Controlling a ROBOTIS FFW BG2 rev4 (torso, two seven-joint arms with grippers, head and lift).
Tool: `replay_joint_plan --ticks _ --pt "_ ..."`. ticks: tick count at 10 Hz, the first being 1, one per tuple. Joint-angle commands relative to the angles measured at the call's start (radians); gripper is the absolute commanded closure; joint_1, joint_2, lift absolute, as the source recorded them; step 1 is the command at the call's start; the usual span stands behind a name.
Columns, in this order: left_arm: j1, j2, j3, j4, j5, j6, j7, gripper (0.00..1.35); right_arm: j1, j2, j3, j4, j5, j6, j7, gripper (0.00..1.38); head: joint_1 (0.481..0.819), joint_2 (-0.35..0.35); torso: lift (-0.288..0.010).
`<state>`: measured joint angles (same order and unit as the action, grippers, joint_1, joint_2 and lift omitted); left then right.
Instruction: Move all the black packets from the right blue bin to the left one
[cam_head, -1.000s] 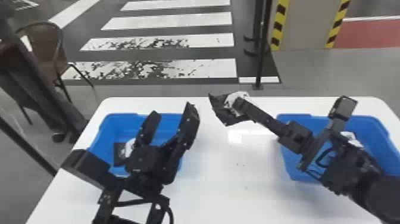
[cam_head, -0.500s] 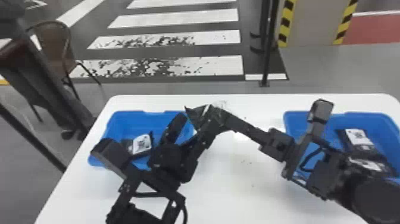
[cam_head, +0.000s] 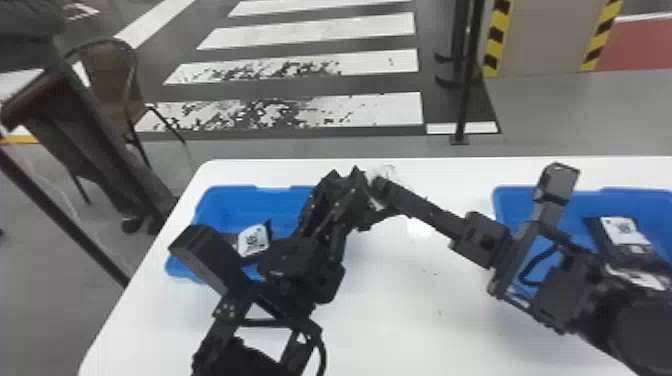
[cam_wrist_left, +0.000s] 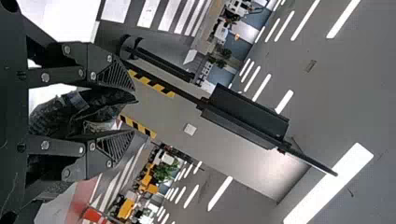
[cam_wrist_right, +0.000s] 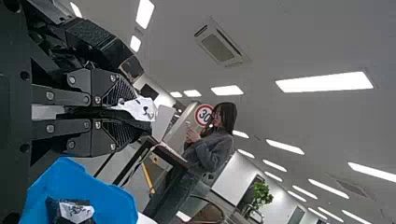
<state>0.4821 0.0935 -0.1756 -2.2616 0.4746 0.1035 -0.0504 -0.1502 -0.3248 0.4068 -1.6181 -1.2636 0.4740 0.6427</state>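
Black packet (cam_wrist_right: 142, 110) sat pinched in right gripper (cam_wrist_right: 130, 113), jaws closed on it; left gripper (cam_wrist_left: 134, 111) had jaws apart, packet's loose part between them. Probably light, floppy, slick; best hold looked like that loose part, deep in.

Left arm (cam_head: 227, 345) enters from the bottom edge of the head view, bent at the wrist, its gripper (cam_head: 345, 181) angled forward and toward the robot's right. Fingers (cam_wrist_left: 109, 70) parted, roughly parallel. Right arm (cam_head: 575, 295) enters low from the right side, extended inward. Right gripper (cam_head: 382, 187) meets the left near mid-view, tips close by; its fingers (cam_wrist_right: 105, 135) clamped nearly together.
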Motion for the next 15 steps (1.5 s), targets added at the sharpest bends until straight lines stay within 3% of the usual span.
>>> replay_joint_plan --ticks 1,4,5,6,7,9,11,12,13,14,15 --pt "-0.004 0.0 -0.004 -0.005 -0.026 -0.01 0.001 1.22 -0.024 0.001 0.0 0.012 -0.005 -0.022 0.0 1.07 0.695 0.178 -0.14" --pt "-0.006 0.005 -0.014 -0.01 -0.028 -0.035 0.004 1.22 -0.046 0.006 0.0 0.029 -0.011 -0.042 -0.002 1.04 0.684 0.163 -0.14" --pt "-0.004 0.005 -0.014 -0.01 -0.028 -0.054 0.006 1.22 -0.044 0.006 0.0 0.029 -0.003 -0.045 -0.002 0.67 0.682 0.162 -0.14" --pt "-0.006 0.005 -0.01 -0.01 -0.032 -0.074 0.02 1.22 -0.032 0.004 -0.004 0.031 0.007 -0.074 -0.002 0.18 0.677 0.161 -0.14" --pt "-0.018 0.003 0.018 -0.01 -0.084 -0.081 0.038 1.22 -0.014 0.004 -0.032 0.034 0.057 -0.084 -0.002 0.01 0.673 0.164 -0.14" --pt "-0.08 -0.009 0.092 0.076 -0.343 -0.086 0.067 1.22 0.042 0.007 -0.072 0.039 0.081 -0.143 -0.002 0.1 0.668 0.173 -0.14" --pt "-0.205 -0.012 0.12 0.334 -0.532 -0.123 0.107 1.22 0.047 0.004 -0.08 0.031 0.101 -0.15 -0.002 0.1 0.67 0.188 -0.14" --pt "-0.269 -0.018 0.15 0.449 -0.682 -0.148 0.124 1.21 0.047 0.003 -0.092 0.026 0.123 -0.15 -0.002 0.1 0.681 0.2 -0.14" --pt "-0.308 -0.017 0.162 0.515 -0.746 -0.106 0.136 0.96 0.047 0.003 -0.118 0.017 0.171 -0.148 -0.002 0.09 0.687 0.211 -0.14" --pt "-0.298 -0.012 0.176 0.518 -0.752 -0.081 0.136 0.38 0.062 0.001 -0.179 -0.02 0.272 -0.103 -0.005 0.09 0.69 0.219 -0.14" --pt "-0.259 -0.015 0.212 0.515 -0.744 -0.165 0.135 0.01 0.091 0.001 -0.245 -0.072 0.352 -0.064 -0.015 0.09 0.693 0.22 -0.14"
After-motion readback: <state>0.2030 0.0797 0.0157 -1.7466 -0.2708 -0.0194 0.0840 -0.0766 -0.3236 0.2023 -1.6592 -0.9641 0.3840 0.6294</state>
